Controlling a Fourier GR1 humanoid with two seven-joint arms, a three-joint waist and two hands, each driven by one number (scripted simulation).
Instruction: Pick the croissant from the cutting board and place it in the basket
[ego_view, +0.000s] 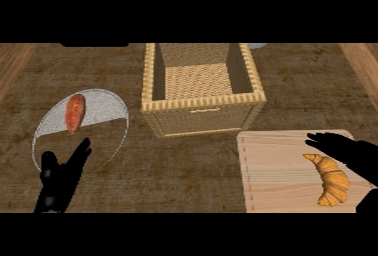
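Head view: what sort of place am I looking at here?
Probably a kitchen counter: a dark wood-grained worktop carries a wooden cutting board with a croissant, a wicker basket, and a plate holding an orange piece of food.

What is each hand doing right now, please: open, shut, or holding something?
Left hand: open, holding nothing.
Right hand: open, beside the croissant, not curled round it.

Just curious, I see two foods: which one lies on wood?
The golden croissant, on the cutting board beside the right robot hand; the reddish food lies on a grey plate.
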